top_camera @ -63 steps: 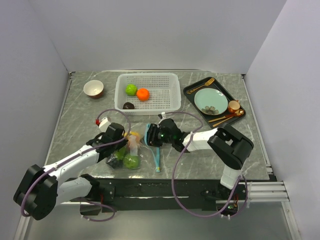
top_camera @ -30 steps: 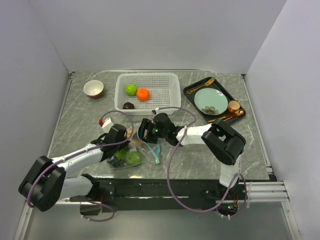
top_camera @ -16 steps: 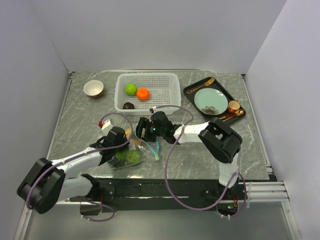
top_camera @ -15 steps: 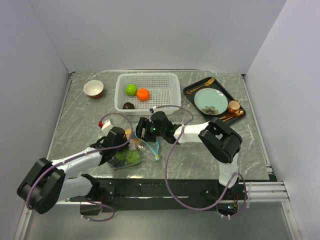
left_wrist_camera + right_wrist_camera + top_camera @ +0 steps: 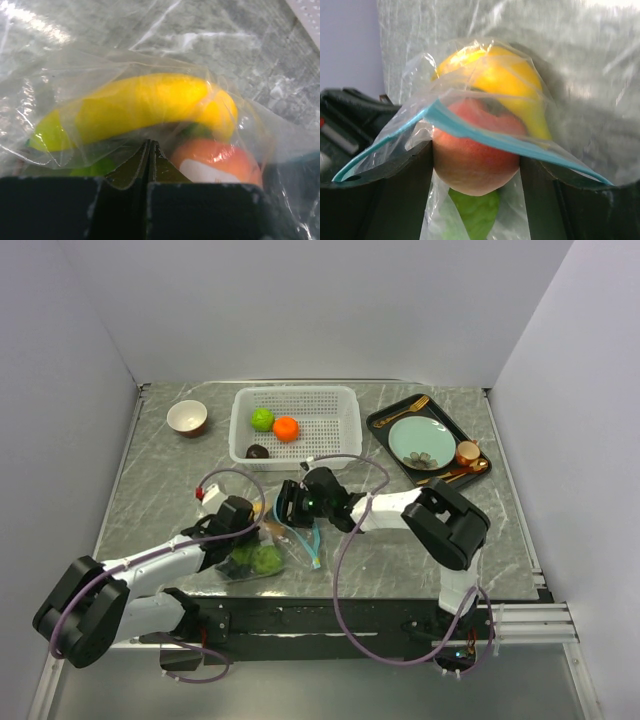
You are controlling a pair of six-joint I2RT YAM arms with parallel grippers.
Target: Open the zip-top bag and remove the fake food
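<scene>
The zip-top bag [image 5: 262, 552] lies near the front edge, its teal zip strip [image 5: 485, 132] parted. Inside it are a yellow banana [image 5: 140, 105], a peach [image 5: 475, 150] and a green fruit [image 5: 477, 210]. My left gripper [image 5: 150, 145] is shut, its tips pinching the clear film over the banana; in the top view the left gripper [image 5: 250, 530] sits at the bag's left side. My right gripper [image 5: 476, 165] reaches into the bag's mouth, and both fingers [image 5: 395, 200] press against the peach's sides. From above, the right gripper [image 5: 283, 508] is at the bag's upper right.
A white perforated basket [image 5: 330, 440] behind the bag holds a green fruit [image 5: 262, 419], an orange [image 5: 286, 428] and a dark piece [image 5: 258, 451]. A small bowl [image 5: 187, 417] stands back left. A black tray [image 5: 380, 423] with a pale-green plate [image 5: 421, 442] and cutlery sits back right.
My right gripper has opened wider around the peach in the bag's mouth and drawn slightly to the right. The left gripper has stayed pinched on the bag.
</scene>
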